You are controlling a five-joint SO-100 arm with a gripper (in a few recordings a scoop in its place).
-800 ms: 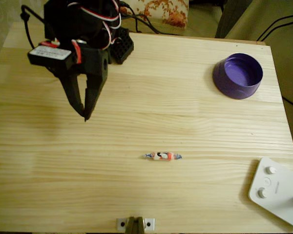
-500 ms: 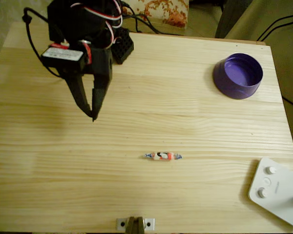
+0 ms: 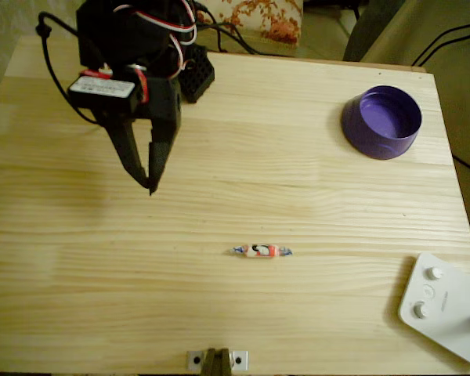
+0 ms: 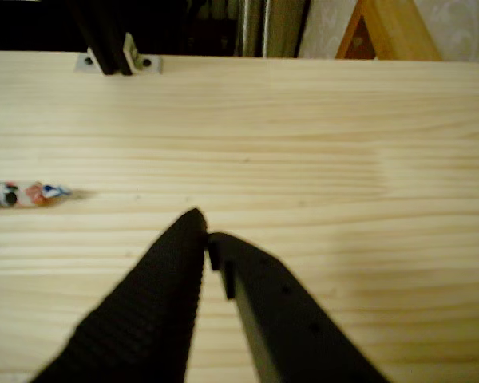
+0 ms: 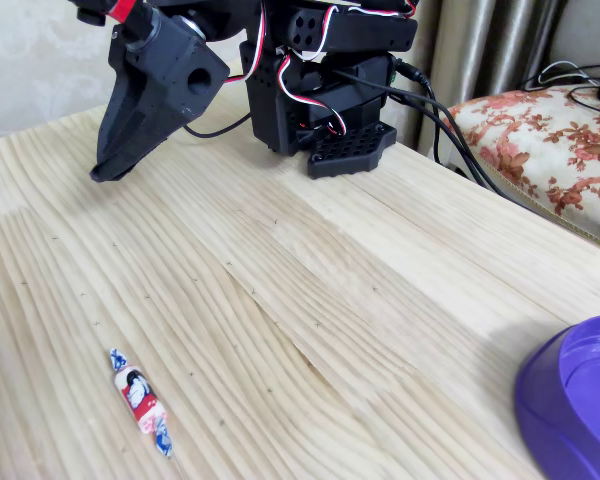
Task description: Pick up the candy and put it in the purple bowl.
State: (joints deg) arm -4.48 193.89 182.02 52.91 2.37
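One candy (image 3: 262, 251) flat on table (overhead view), long axis left-right

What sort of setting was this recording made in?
Most likely a home room, not a lab: a pale pine-plank table stands beside a floral-upholstered cushion and grey-brown curtains, with loose black cables running off behind the arm.

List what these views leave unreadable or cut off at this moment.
- The candy: cut by the left edge in the wrist view; its wrapper print is too small to read in the overhead view.
- The purple bowl: cut by the corner in the fixed view.
- The white device: cut by the overhead view's edge, so what it is stays unclear.
- The end effector: its exact height above the table cannot be judged.
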